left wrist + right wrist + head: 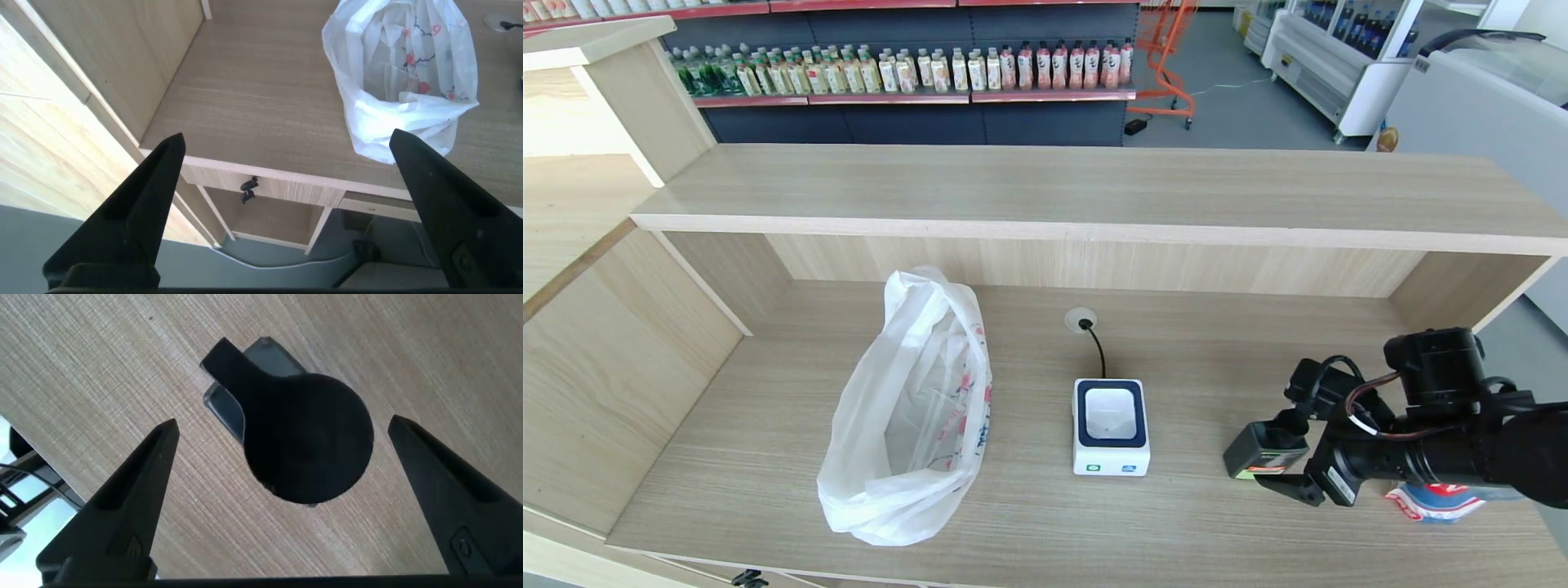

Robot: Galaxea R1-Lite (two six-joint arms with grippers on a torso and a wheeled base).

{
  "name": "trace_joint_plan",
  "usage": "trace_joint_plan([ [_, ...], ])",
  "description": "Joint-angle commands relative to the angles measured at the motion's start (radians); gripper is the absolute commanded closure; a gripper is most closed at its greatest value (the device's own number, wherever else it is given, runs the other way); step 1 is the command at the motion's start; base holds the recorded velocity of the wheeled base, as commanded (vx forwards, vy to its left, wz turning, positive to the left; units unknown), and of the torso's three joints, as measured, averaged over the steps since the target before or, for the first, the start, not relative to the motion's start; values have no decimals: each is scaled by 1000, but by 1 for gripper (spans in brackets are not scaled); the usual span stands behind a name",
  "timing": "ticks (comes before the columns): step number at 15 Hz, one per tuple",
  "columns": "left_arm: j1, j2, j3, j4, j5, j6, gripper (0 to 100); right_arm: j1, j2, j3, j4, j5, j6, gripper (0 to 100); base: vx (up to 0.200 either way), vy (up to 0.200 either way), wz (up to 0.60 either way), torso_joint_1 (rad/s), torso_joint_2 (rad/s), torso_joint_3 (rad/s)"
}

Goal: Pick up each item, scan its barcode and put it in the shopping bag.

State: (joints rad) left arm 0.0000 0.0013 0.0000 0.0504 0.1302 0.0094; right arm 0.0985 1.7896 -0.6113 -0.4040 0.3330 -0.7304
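Observation:
A white plastic shopping bag (907, 425) lies open-mouthed left of centre on the wooden counter. The white barcode scanner (1111, 426) sits at the middle, its window facing up. A small dark item (1264, 454) with a coloured label stands to the scanner's right. My right gripper (1286, 441) is at this item, open, one finger on each side. From the right wrist, the item (306, 445) has a black round top, and the gripper (284, 429) fingers stand clear of it. My left gripper (288, 140) hangs open over the counter's front left edge, near the bag (400, 73).
A blue, red and white packet (1437, 500) lies under my right arm near the front right. The scanner's cable runs back to a hole (1081, 320). A raised shelf (1094, 196) and side walls enclose the counter.

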Motion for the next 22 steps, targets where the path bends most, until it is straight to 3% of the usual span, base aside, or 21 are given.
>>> trace_joint_plan([
  [1,0,0,0,0,0,0,0,12,40,-8,-13,3,0,0,0,0,0,0,0,0],
  [5,0,0,0,0,0,0,0,36,63,-12,-22,4,0,0,0,0,0,0,0,0],
  [6,0,0,0,0,0,0,0,41,74,-13,-45,9,2,100,0,0,0,0,0,0],
  [15,0,0,0,0,0,0,0,32,71,10,-133,38,11,100,0,0,0,0,0,0],
  [19,0,0,0,0,0,0,0,-23,-220,96,-124,41,215,100,0,0,0,0,0,0],
  [21,0,0,0,0,0,0,0,-23,-407,173,-131,40,158,100,0,0,0,0,0,0],
  [22,0,0,0,0,0,0,0,-25,-480,185,-133,41,0,100,0,0,0,0,0,0],
])
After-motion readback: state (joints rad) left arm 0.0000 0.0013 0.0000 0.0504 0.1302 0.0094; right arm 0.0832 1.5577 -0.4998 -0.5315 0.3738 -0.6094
